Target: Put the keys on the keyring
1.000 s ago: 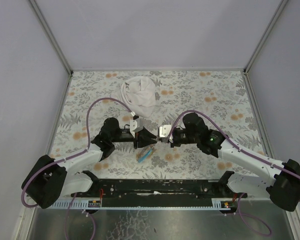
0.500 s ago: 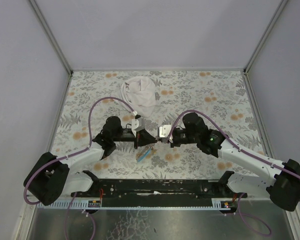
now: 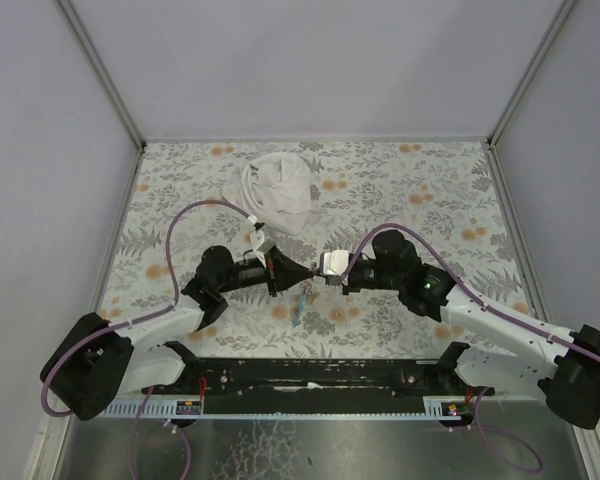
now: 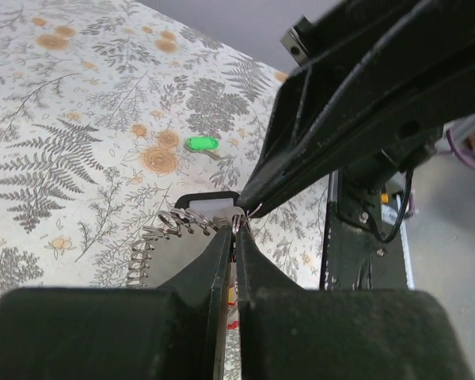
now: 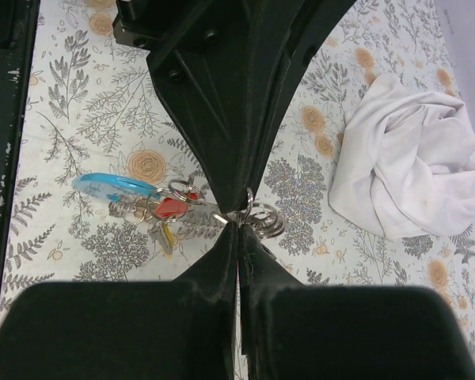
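Left wrist view shows the left gripper (image 4: 235, 237) newly pinched shut on the keyring (image 4: 236, 224), which the right gripper (image 5: 237, 231) also clamps shut, midway along the table (image 3: 430, 200) toward its near edge, so the ring looks braced for threading the loose green key (image 4: 199, 143).

Crumpled white fabric cloth (image 3: 278, 190) on a floral-print worktop (image 3: 430, 190)
It lies bunched near the far edge, left of centre; grey ferns and orange blooms cover the surface.

floral-print table (image 3: 430, 180), crumpled white cloth (image 3: 278, 190) near its back, green key (image 4: 199, 144) lying alone
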### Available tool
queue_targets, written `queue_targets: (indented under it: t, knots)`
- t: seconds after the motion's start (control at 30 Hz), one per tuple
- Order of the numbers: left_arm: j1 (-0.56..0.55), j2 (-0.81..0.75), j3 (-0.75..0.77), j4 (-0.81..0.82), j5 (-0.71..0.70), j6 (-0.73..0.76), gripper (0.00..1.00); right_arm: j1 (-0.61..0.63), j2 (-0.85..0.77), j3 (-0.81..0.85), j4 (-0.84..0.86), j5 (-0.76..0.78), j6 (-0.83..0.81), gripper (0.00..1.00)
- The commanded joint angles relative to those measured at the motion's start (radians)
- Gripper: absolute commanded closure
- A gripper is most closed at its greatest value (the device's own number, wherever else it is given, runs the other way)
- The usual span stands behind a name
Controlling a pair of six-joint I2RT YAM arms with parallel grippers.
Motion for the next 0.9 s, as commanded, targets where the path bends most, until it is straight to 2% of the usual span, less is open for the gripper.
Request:
queue_targets:
  t: [0.0,0.17,0.37,0.53,0.67,0.7,0.77,0.87]
  knots:
    - [0.015,-0.029,-0.060,0.222,-0.223,-0.193,1.00,0.020,-0.024,-0.057,0.070,0.020,0.055,1.00]
    - [-0.013,-0.021,-0.119,0.351,-0.372,-0.328,1.00,0.043,-0.008,-0.095,0.167,0.041,0.075,1.00]
    - [-0.105,0.012,-0.170,0.499,-0.575,-0.395,1.00,0.071,0.037,-0.117,0.272,0.048,0.098,1.00]
    - [-0.112,0.009,-0.209,0.546,-0.645,-0.432,1.00,0.076,0.031,-0.128,0.283,0.075,0.097,1.00]
    - [-0.112,0.012,-0.214,0.539,-0.621,-0.420,1.00,0.076,-0.001,-0.124,0.268,0.115,0.082,1.00]
    - [-0.111,0.013,-0.217,0.538,-0.607,-0.406,0.97,0.076,-0.007,-0.115,0.255,0.126,0.071,1.00]
    - [-0.111,0.006,-0.226,0.533,-0.585,-0.382,0.83,0.076,-0.012,-0.083,0.211,0.139,0.051,1.00]
    - [-0.111,-0.029,-0.229,0.476,-0.535,-0.313,0.70,0.076,-0.009,-0.025,0.134,0.114,0.018,1.00]
